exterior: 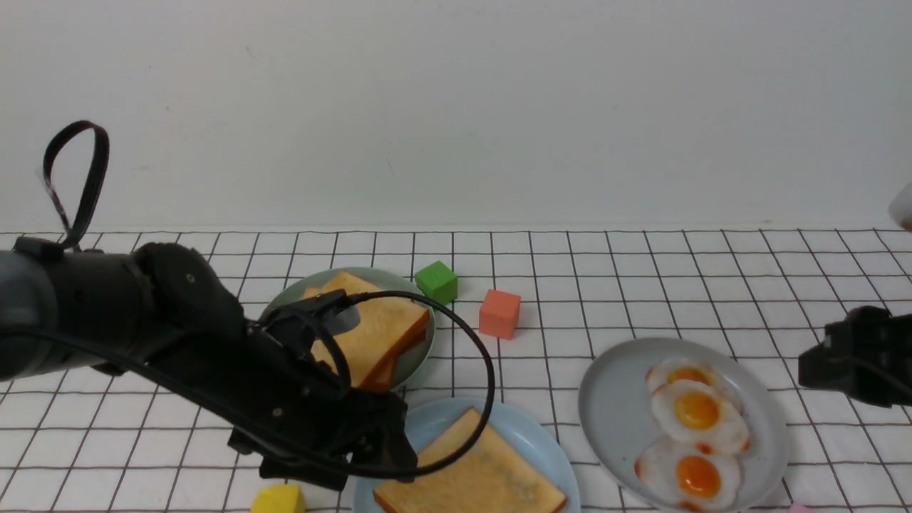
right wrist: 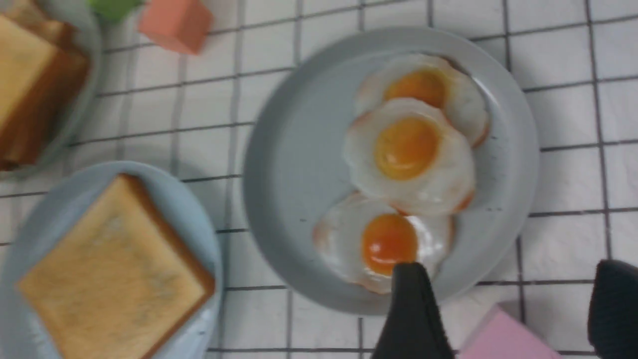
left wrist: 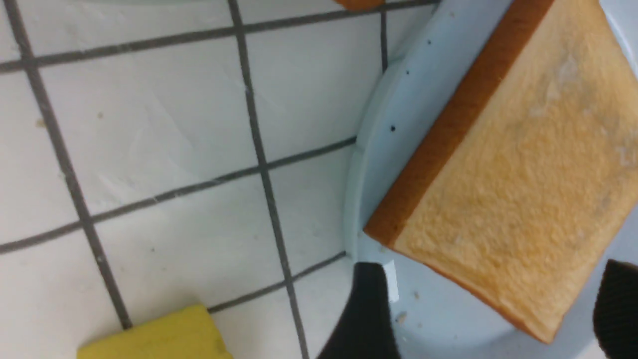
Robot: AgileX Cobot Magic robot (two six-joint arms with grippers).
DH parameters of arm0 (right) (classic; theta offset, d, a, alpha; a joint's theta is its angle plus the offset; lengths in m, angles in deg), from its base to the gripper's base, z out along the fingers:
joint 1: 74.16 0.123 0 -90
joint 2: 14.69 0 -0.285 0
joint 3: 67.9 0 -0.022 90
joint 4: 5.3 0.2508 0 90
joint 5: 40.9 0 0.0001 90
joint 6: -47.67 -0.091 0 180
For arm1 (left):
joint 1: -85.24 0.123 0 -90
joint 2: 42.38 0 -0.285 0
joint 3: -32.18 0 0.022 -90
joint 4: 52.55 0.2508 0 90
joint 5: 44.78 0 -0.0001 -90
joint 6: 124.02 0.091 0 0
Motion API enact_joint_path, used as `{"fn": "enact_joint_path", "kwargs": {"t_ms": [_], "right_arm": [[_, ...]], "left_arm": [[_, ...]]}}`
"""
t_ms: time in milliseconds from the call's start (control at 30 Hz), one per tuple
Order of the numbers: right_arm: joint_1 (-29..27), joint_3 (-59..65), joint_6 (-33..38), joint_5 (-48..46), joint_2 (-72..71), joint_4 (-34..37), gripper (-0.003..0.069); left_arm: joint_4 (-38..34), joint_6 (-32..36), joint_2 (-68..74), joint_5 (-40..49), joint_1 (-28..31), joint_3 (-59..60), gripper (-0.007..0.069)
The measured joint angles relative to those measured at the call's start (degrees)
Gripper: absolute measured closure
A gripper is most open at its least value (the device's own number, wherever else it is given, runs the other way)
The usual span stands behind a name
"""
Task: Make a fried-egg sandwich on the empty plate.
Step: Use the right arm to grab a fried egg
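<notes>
I see a white grid-lined tablecloth (exterior: 641, 285) carrying a pale-green plate (exterior: 420, 356), a light-blue plate (exterior: 431, 426), a grey plate (exterior: 613, 406), a green cube (exterior: 436, 281), a salmon cube (exterior: 499, 312), a yellow block (exterior: 278, 500) and a pink block (right wrist: 498, 339).

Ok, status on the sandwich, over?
Left hand open over the light-blue plate; right hand open, empty. One toast slice on plate, no egg yet. Fried eggs on grey plate. Left arm covers blue plate's left edge.
</notes>
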Motion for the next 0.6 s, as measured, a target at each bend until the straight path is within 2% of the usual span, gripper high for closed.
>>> {"fn": "enact_joint_path", "kwargs": {"t_ms": [67, 167, 300, 367, 600], "right_arm": [[0.0, 0.0, -2.8, 0.7, 4.5, -2.9, 0.0177], [0.0, 0.0, -3.9, 3.0, 9.7, -3.5, 0.0174], [-1.5, 0.0, -1.9, 6.8, 15.9, 0.9, 0.0174], [-3.0, 0.0, 1.0, 7.9, 18.1, 5.3, 0.0174], [-10.8, -0.1, 30.2, 6.4, 25.1, 35.4, 0.0174]], "left_arm": [[1.8, -0.1, -1.1, 3.7, 0.0, -2.2, -0.0008], [2.4, -0.2, -3.4, 9.4, 0.0, -5.5, -0.0008], [-1.2, 0.9, -8.4, 13.4, 0.0, -7.8, 0.0055], [-2.8, 2.1, -10.8, 14.3, 0.0, -8.0, 0.0092], [-5.7, 13.0, -23.0, 15.5, 0.0, -7.3, 0.0443]]}}
